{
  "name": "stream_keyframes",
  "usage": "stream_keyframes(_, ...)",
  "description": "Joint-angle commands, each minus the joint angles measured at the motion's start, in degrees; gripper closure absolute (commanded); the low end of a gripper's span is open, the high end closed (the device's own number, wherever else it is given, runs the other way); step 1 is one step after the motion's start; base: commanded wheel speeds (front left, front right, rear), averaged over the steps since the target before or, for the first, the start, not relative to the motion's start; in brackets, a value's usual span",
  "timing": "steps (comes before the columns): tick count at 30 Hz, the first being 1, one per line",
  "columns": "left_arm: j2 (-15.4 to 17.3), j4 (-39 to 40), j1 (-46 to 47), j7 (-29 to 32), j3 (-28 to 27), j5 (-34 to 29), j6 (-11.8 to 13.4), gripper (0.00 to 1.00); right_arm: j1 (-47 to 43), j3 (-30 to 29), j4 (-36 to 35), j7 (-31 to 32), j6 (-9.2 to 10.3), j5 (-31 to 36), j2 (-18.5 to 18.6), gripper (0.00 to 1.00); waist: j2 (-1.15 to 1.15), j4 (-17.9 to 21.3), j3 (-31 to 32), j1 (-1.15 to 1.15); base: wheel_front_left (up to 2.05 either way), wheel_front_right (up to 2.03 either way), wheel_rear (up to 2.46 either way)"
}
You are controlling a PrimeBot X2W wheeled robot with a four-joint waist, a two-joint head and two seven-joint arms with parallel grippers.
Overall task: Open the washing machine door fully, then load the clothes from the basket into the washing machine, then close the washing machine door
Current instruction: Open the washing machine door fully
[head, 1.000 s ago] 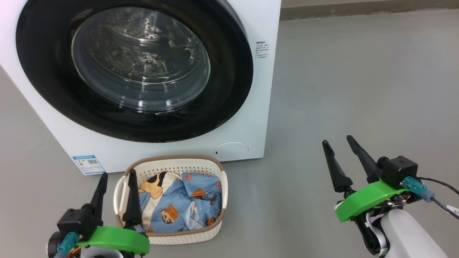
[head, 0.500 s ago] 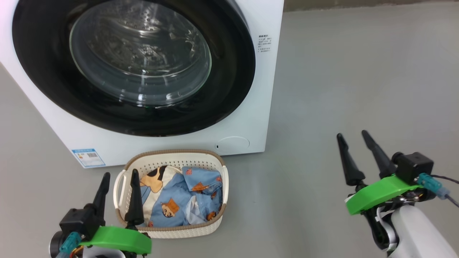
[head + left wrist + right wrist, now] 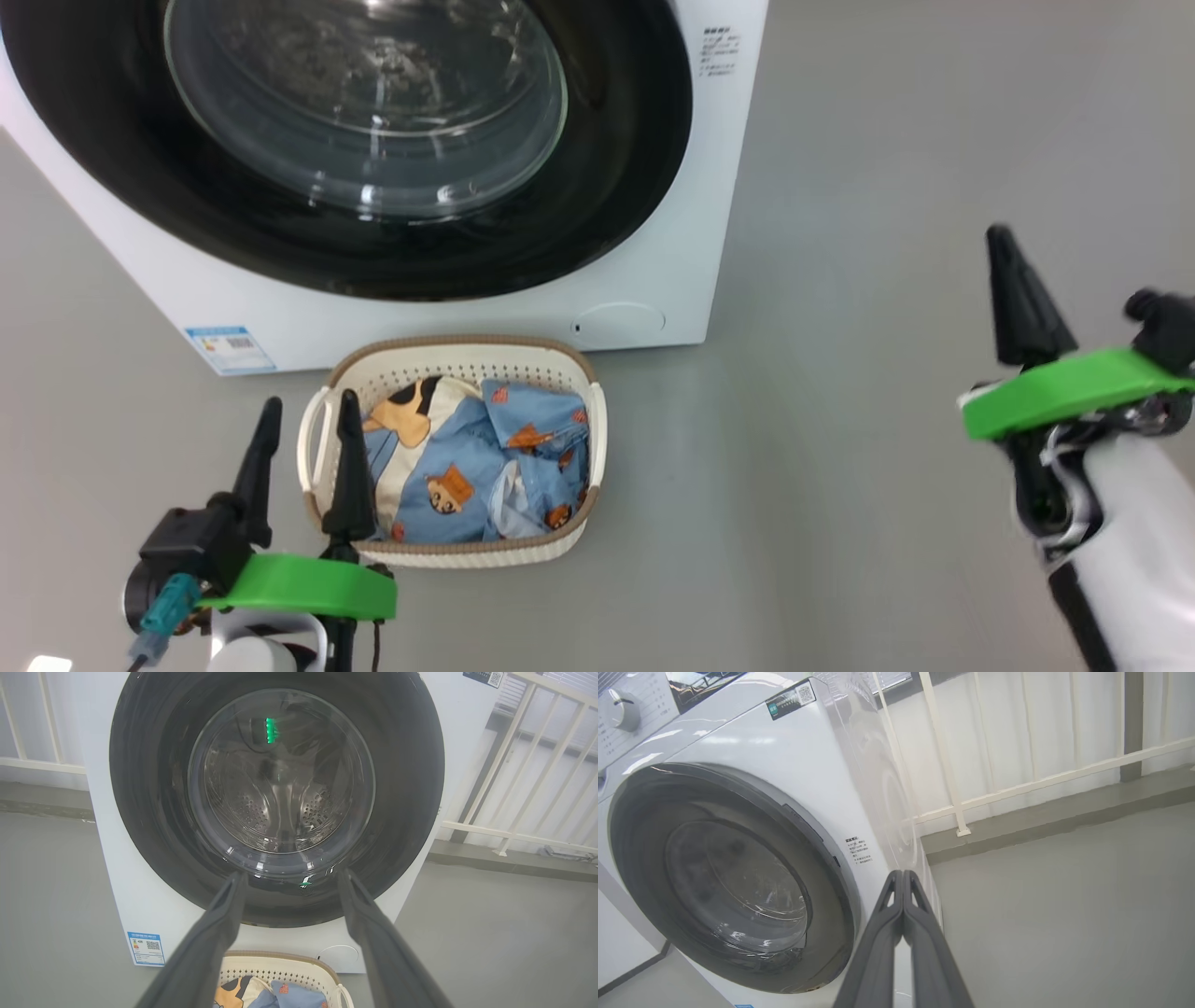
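At twelve o'clock, washing machine door (image 3: 364,112) closed on white washing machine (image 3: 719,187), glossy black rim, clear bulging glass, basket (image 3: 467,353) with blue clothes (image 3: 467,467) at six, left gripper (image 3: 309,401) spread apart, right gripper (image 3: 1001,238) pressed together

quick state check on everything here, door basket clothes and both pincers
washing machine door: shut
basket: upright, loaded
clothes: heaped in the basket
left pincer: open, empty
right pincer: shut, empty
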State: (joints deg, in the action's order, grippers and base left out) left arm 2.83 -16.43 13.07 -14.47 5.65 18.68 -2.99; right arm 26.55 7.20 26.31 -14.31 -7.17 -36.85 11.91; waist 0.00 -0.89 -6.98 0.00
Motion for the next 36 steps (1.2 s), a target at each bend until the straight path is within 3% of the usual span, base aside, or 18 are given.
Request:
stream_keyframes(1,0.94,1.96,2.63,-0.52,-1.96,0.1,-0.17,0.0,2.27,0.9,-0.93,-0.59,-0.32,-1.45,1.43,1.0,0.0,-0.9,-1.57,0.0,0.0,0.0,0.0)
stream_keyframes(13,0.5,5.01,4.58,-0.52,-2.83,-1.14,-0.08,0.0,13.33,4.46,-0.31,4.85,-0.32,-24.78,8.52,1.0,0.0,-3.43,-8.05,0.0,0.0,0.0,0.0)
stream_keyframes(21,0.24,5.53,6.08,-0.52,-2.68,-1.31,0.17,0.0,21.43,6.35,-0.54,13.01,-0.32,-40.01,11.69,1.0,0.0,-5.04,-11.96,0.0,0.0,0.0,0.0)
stream_keyframes(26,0.15,5.68,6.72,-0.52,-2.36,-1.44,0.12,0.0,25.77,5.86,0.5,20.07,-0.32,-48.94,11.84,1.0,0.0,-6.02,-13.97,0.0,0.0,0.0,0.0)
stream_keyframes(36,0.07,7.52,8.05,-0.52,-1.39,-1.07,0.32,0.0,34.17,4.42,5.19,31.43,-0.32,-56.67,11.69,1.0,0.0,-8.03,-17.41,0.0,0.0,0.0,0.0)
